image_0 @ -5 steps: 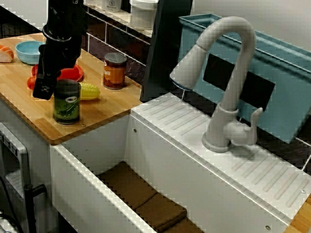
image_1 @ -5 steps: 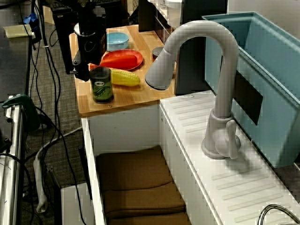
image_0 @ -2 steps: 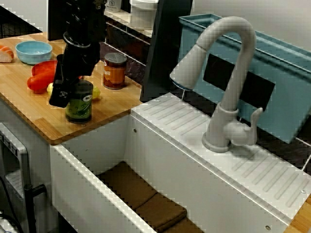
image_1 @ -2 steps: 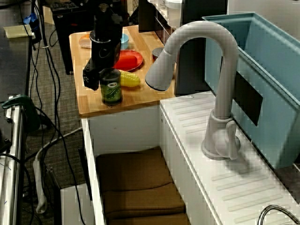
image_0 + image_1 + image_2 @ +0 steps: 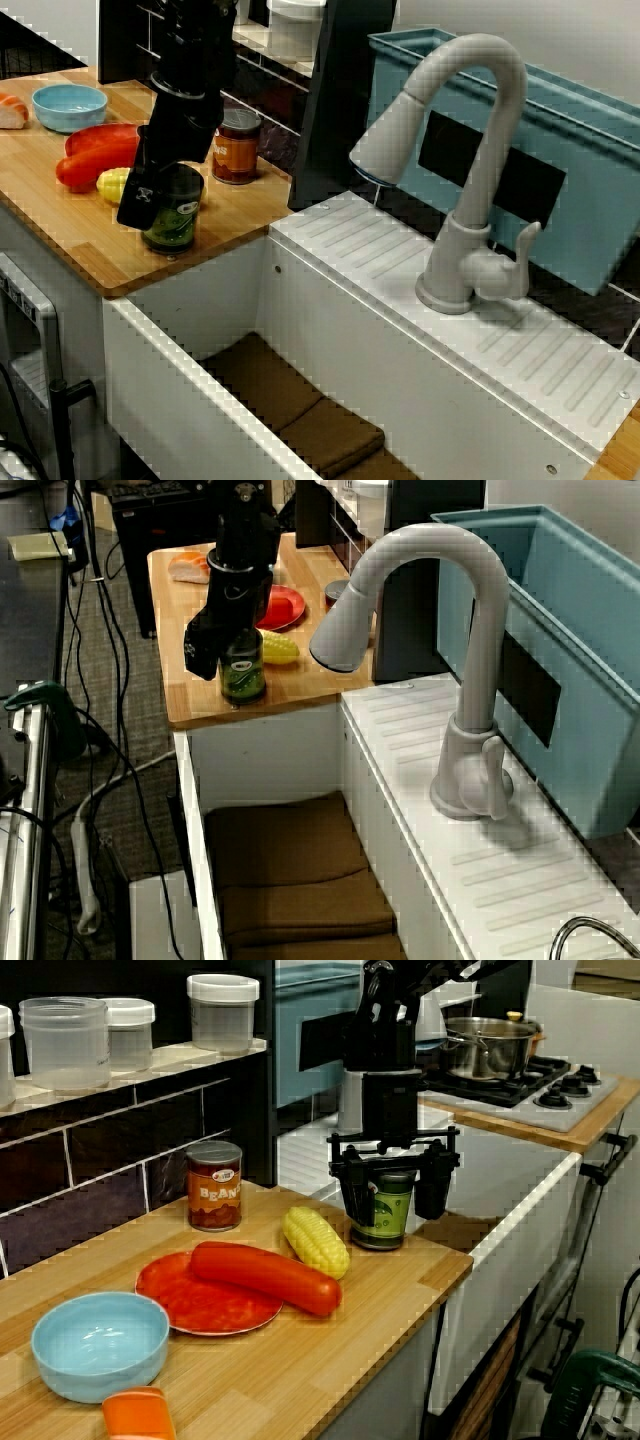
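My gripper (image 5: 392, 1195) is open around a green-labelled can (image 5: 382, 1212), with a black finger (image 5: 354, 1192) on each side of it. The can stands upright, its base on the wooden counter (image 5: 330, 1360), close to the corner by the sink. In the view from above, the gripper (image 5: 165, 205) and can (image 5: 177, 212) sit right of a yellow corn cob (image 5: 112, 183). In the view from the sink end, the arm hides part of the can (image 5: 244, 668); the gripper (image 5: 235, 658) is just left of the corn cob (image 5: 278, 648).
A beans can (image 5: 237, 146) stands behind the gripper by the tiled wall. A red plate (image 5: 180, 1310) carries a long red vegetable (image 5: 265, 1275); a blue bowl (image 5: 98, 1345) lies further left. The white sink (image 5: 190, 350) with brown mats and a faucet (image 5: 470, 150) lie to the right.
The gripper has pushed the green can rightward along the counter toward the sink, past the corn cob, which is now uncovered on its left.
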You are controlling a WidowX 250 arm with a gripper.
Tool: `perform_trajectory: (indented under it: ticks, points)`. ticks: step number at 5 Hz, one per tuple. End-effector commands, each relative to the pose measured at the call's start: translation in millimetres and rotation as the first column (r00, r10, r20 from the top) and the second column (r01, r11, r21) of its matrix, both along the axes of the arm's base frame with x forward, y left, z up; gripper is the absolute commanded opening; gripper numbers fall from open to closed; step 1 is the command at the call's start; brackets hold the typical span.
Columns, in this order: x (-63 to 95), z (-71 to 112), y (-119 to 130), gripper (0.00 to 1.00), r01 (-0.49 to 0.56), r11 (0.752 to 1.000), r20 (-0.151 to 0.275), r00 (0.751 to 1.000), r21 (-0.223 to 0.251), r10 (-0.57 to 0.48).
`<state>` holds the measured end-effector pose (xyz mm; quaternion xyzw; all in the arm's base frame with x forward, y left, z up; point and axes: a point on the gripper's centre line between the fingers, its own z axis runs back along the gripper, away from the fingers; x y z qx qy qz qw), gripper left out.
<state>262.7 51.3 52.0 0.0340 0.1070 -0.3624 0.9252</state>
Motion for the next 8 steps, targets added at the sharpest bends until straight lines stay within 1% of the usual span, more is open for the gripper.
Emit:
perform_trajectory:
  ticks: [1,3,5,6,7,8]
  points:
    - [8.5,6.9,-7,1.0,0.009,1.0,0.023,1.0,-0.006,-0.008]
    - [9.8,7.4,-8,1.0,-0.024,0.999,0.02,1.0,-0.027,0.024]
    - [13.8,8.4,-5,1.0,-0.054,0.998,0.025,0.998,-0.027,0.055]
    - [14.5,10.9,-3,1.0,-0.078,0.996,0.028,0.996,-0.044,0.079]
    - [17.2,11.9,-4,1.0,-0.103,0.993,0.022,0.994,-0.064,0.105]
    - [21.4,14.6,-10,1.0,-0.126,0.987,0.006,0.992,-0.1,0.128]
